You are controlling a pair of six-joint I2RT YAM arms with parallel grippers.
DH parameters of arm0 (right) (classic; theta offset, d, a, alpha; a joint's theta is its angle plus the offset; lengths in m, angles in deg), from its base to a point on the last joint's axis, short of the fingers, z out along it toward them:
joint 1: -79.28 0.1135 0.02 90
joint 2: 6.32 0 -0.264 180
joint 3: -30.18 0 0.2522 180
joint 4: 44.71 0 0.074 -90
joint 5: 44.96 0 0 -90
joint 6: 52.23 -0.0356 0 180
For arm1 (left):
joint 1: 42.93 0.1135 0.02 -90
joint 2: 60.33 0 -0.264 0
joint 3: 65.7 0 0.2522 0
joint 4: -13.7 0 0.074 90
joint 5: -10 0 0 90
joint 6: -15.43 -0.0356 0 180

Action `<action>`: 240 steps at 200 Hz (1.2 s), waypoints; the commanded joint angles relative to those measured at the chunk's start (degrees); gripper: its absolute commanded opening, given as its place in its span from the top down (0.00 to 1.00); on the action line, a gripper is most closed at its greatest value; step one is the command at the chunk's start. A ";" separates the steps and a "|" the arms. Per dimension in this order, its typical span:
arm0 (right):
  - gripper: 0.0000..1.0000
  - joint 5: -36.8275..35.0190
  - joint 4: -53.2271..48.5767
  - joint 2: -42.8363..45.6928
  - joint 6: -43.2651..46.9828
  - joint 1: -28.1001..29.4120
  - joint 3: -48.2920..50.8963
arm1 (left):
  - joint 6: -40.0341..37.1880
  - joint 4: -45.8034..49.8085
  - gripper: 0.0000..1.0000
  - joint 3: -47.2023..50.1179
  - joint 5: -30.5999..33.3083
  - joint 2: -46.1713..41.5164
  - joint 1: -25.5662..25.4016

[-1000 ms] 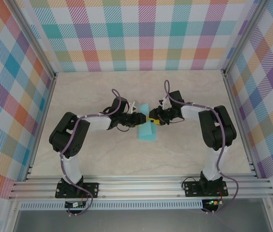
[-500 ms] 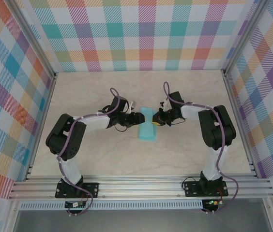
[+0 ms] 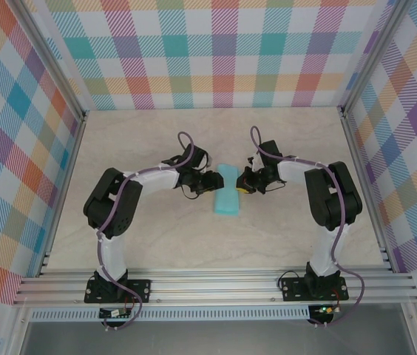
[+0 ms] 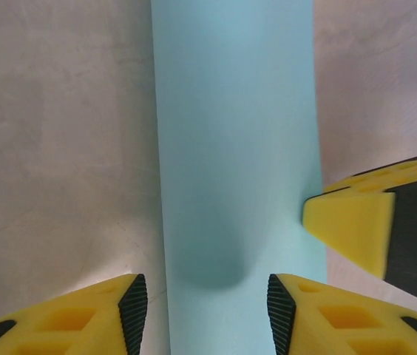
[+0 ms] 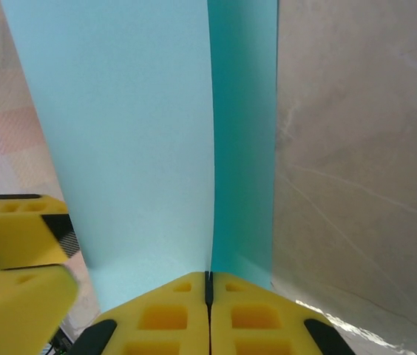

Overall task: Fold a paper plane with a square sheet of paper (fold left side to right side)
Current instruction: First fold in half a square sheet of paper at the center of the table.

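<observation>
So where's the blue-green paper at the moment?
The turquoise sheet of paper, folded into a strip, sits in the middle of the table in the top view, between the left gripper and the right gripper, which flank its far end.

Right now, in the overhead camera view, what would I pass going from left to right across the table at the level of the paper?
Left arm's black elbow joint → left hand → folded turquoise sheet of paper → right hand → right arm's black elbow joint.
</observation>
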 commanded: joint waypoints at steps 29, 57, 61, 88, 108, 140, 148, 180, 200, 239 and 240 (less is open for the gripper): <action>0.79 -1.23 -1.52 4.73 1.89 -1.28 2.23 | 0.28 4.11 0.62 -3.80 2.59 2.68 -1.61; 0.66 -4.99 -3.74 8.17 3.80 -2.89 3.33 | -1.00 7.92 0.63 -4.80 3.66 3.15 -1.84; 0.66 -5.72 -4.25 8.60 4.15 -3.11 3.49 | -1.23 8.16 0.63 -4.93 3.74 3.18 -1.88; 0.63 -9.77 -6.17 10.67 5.70 -4.28 5.03 | -2.87 10.37 0.63 -5.94 4.35 3.58 -2.10; 0.62 -11.05 -6.47 11.40 6.06 -4.87 6.09 | -4.43 11.71 0.62 -6.53 4.54 3.72 -2.36; 0.62 -12.00 -6.72 11.65 6.46 -5.14 6.59 | -5.68 14.09 0.60 -7.98 5.51 4.59 -2.80; 0.62 -11.85 -6.69 11.63 6.52 -5.14 6.55 | -5.55 14.20 0.60 -8.27 5.50 4.86 -2.89; 0.62 -11.02 -6.46 11.50 6.20 -5.13 6.55 | -4.37 14.74 0.59 -9.48 5.60 5.99 -3.15; 0.62 -10.75 -6.25 11.36 6.15 -5.14 6.68 | -3.08 14.70 0.58 -10.31 5.43 6.42 -3.24; 0.62 -10.28 -5.90 11.09 6.07 -5.14 6.86 | -2.14 15.25 0.57 -11.46 5.78 6.91 -3.24; 0.62 -10.29 -5.90 11.08 6.06 -5.14 6.86 | -2.11 15.30 0.57 -11.44 5.78 6.92 -3.24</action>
